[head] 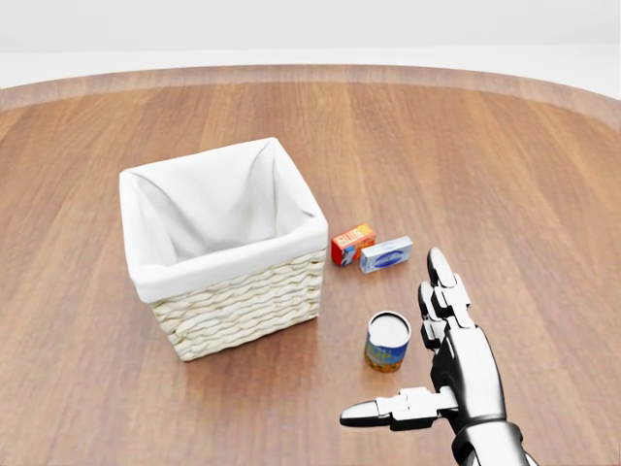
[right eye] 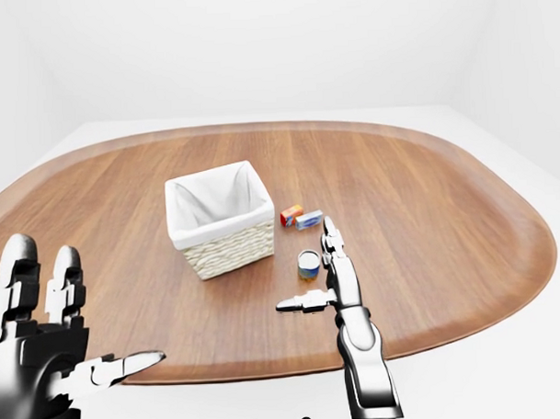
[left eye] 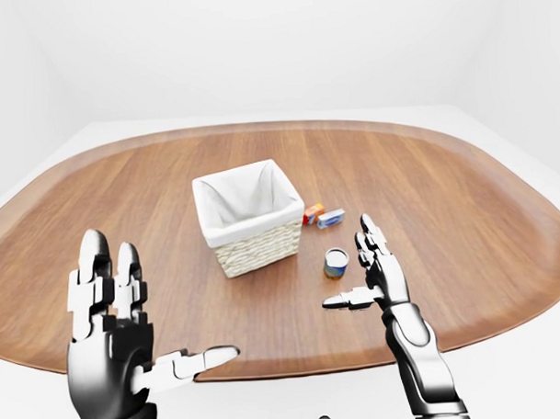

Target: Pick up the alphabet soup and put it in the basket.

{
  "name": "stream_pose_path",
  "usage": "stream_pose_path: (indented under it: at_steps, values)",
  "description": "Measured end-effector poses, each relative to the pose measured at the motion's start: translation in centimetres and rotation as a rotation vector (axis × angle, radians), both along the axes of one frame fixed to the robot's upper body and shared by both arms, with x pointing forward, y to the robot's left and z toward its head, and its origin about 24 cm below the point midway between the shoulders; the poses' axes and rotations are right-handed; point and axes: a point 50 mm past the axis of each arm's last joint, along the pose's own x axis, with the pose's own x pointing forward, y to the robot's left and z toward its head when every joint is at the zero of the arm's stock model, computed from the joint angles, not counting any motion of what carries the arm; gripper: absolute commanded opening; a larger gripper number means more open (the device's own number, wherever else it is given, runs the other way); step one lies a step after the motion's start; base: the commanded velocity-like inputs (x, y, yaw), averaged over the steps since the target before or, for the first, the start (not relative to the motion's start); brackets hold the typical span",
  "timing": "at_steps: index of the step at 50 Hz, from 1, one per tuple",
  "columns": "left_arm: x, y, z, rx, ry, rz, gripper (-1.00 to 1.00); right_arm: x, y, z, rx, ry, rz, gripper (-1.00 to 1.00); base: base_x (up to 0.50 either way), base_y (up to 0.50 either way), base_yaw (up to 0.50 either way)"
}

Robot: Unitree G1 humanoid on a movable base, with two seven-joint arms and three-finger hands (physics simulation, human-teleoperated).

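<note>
The right hand is seen lowest in the head view, fingers straight and spread, thumb stuck out to the view's left, nothing gripped. The alphabet soup stands upright on the table, its long axis vertical, just to the left of the right hand's fingers and just above the thumb tip, so it sits in the open crook of that hand without being touched. A short sideways closing move is judged to be all that is needed. The right hand is clearly the nearer of the 2; the left hand, also open with fingers extended and empty, is held well apart at the lower left of the left-eye view, out over the table's near edge.

Further up and to the left of the can, the basket stands with its white liner open and nothing seen inside. Its wicker wall is near the can but apart from it, and nothing lies between them. Beyond the can, 2 small boxes lie close side by side: an orange box and a blue-white box, near the basket's right corner. Neither is judged to block the lift, though a wide reach past the can could brush them.
</note>
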Motion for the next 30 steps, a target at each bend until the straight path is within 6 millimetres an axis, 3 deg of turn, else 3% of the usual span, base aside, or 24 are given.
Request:
stream_pose_path:
  at_steps: [24,30]
  values:
    - [-0.8,-0.9,-0.1,0.011,0.035,-0.042,1.00,-0.1,0.2,0.0,-0.004,-0.001,0.012,1.00,0.36,0.00,0.00]
    - [-0.7,-1.1,-0.2,0.015,0.044,-0.049,1.00,0.0,0.2,-0.1,-0.005,0.000,0.005,1.00,0.00,0.00,0.00]
